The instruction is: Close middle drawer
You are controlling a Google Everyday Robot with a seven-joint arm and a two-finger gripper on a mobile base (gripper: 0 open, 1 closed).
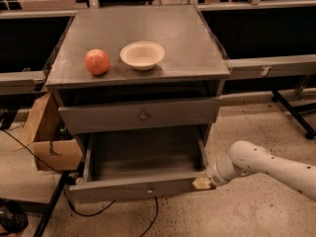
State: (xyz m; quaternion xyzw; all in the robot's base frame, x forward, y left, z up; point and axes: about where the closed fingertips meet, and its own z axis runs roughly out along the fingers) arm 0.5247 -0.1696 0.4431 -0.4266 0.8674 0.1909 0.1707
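Observation:
The middle drawer (143,187) of the grey metal cabinet (148,78) is pulled far out, showing a deep plain grey tray with a low flat front and a tiny central knob (149,191). My gripper (202,182) sits at the end of the white arm (261,164) coming in from the right. It is at the right end of the drawer front, touching or nearly touching its corner. The taller drawer (140,115) above, with a larger round knob, stands slightly out.
A red apple (97,61) and a white bowl (142,55) sit on the cabinet top. A cardboard box (49,137) stands at the cabinet's left. Black cables (29,154) and a dark stand leg (52,206) lie on the speckled floor. Dark benches run behind.

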